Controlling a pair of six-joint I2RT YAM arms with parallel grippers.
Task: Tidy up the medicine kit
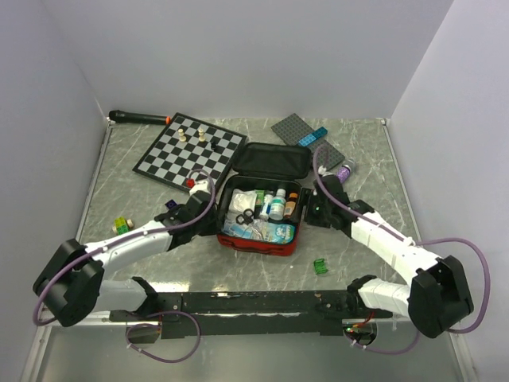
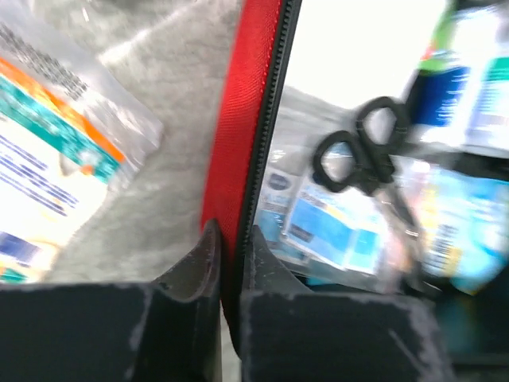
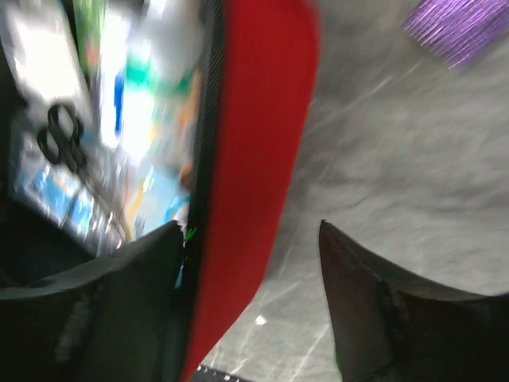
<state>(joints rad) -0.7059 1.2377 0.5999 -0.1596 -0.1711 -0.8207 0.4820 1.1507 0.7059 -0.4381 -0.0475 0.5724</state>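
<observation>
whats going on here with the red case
Two robot arms are working at the open medicine kit. The left gripper is pinched shut on the kit's left wall. The right gripper is open and straddles the right wall, one finger inside and one outside. Inside the kit are scissors, a few bottles and some packets.

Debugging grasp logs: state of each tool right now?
Left tool: closed on the kit wall.
Right tool: open, straddling the kit wall.
</observation>
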